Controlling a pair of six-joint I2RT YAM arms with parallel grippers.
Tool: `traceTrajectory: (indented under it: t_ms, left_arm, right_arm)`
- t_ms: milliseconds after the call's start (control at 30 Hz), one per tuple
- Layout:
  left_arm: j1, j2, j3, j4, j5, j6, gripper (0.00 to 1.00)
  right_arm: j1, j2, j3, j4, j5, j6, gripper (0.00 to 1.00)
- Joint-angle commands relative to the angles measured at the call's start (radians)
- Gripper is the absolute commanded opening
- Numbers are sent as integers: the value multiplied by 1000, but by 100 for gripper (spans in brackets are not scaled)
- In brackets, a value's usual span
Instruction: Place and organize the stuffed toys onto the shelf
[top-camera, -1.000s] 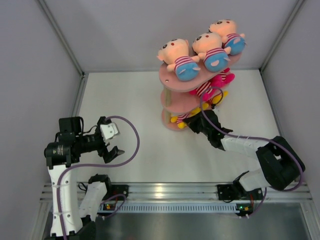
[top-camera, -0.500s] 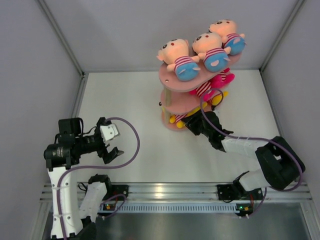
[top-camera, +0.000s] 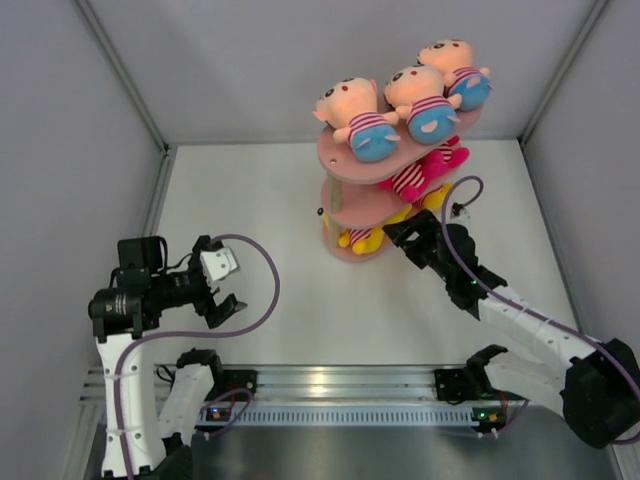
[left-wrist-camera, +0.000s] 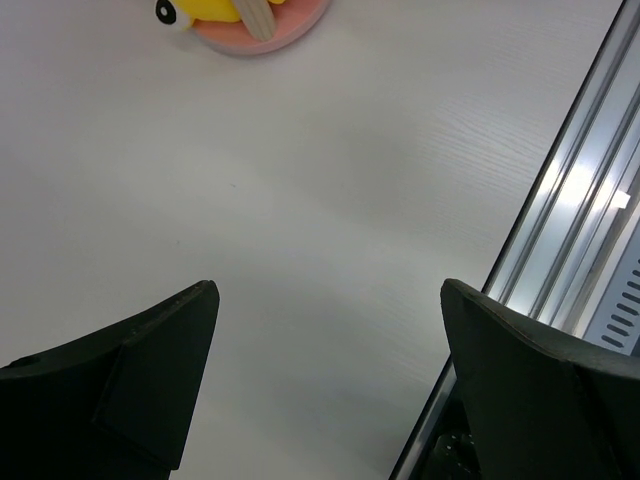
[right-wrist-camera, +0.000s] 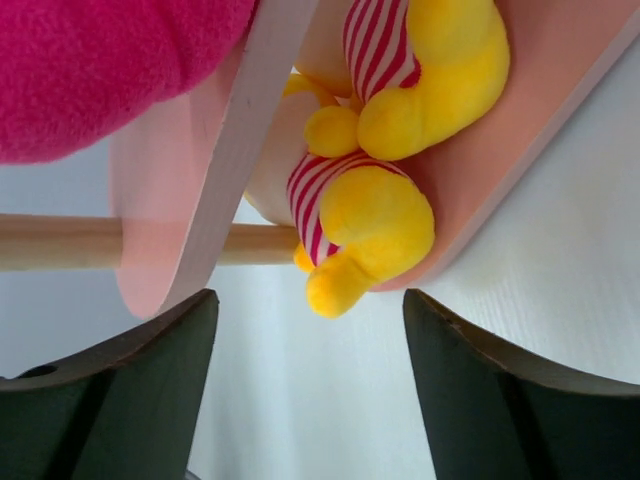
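The pink shelf (top-camera: 340, 160) stands at the back of the table. Three peach-faced stuffed toys (top-camera: 425, 100) in blue shorts lie on its top board. Magenta toys (top-camera: 432, 165) lie on the middle board and yellow toys (top-camera: 362, 238) on the bottom one. My right gripper (top-camera: 397, 233) is open just in front of the bottom board, a little back from a yellow toy (right-wrist-camera: 375, 215) in a striped shirt, holding nothing. My left gripper (top-camera: 225, 275) hangs open and empty over the bare table at the near left.
The shelf's bottom board (left-wrist-camera: 265, 38) and a yellow toy (left-wrist-camera: 200, 10) show at the top of the left wrist view. An aluminium rail (top-camera: 330, 380) runs along the near edge. Grey walls close in the table on three sides.
My right gripper has opened, let go of the yellow toy on the bottom board and drawn back from the shelf; its arm swung to the right. The left arm has not moved.
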Motion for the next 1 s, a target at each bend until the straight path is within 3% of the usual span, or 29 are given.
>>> traceTrajectory:
  t_ms: [0,233,367,500,600,767,967]
  left_arm:
    - [0,-23,-28,-64,-44,-35,99]
    - [2,-92,-147,222,-217,-290,99]
    - [0,-112,-247,344,-296,-362,99]
    - [2,-112,-314,402,-322,-365,99]
    - [2,-119,-365,442,-351,-393,99]
    - [-1,-118,-442,542,-350,-417,99]
    - [0,-113,-570,766,-480,-523,98]
  right_arm:
    - [-33,-100,-22,-155,4,-127,77]
    - [-171,-287,-59,-458,110,-358,99]
    - [-314,-326,-65,-520,127,-577,99]
    - [-558,-318,-63,-511,54,-641,99]
    - [-668,-322,-82,-460,65,-650,99]
    - [-711,-310,-71,-497,196,-591,99]
    - [-711,-342,-46,-514,164,-638,100]
